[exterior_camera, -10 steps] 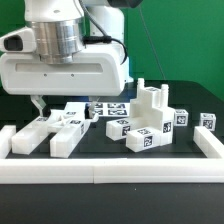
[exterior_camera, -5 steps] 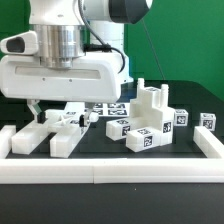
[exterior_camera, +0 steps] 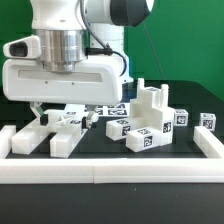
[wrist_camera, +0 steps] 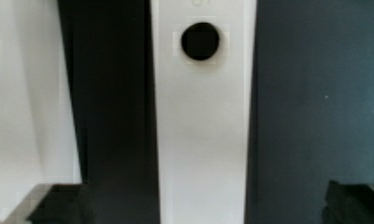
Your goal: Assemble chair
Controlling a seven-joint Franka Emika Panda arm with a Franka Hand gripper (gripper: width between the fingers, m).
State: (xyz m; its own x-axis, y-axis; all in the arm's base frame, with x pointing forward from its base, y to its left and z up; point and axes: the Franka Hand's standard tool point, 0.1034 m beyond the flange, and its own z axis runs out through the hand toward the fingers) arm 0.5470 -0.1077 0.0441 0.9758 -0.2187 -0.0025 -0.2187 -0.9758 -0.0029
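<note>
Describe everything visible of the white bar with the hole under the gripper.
The bar is matte white, long and flat-faced, with one dark oval hole in its face; its near end is in view. It lies on the dark table, between the open gripper's fingertips, which stand clear of it. Another white piece lies alongside, joined to it by a crosspiece.

Wrist (exterior_camera: pixel 62 45) pointing straight down, jaws spread wide apart
</note>
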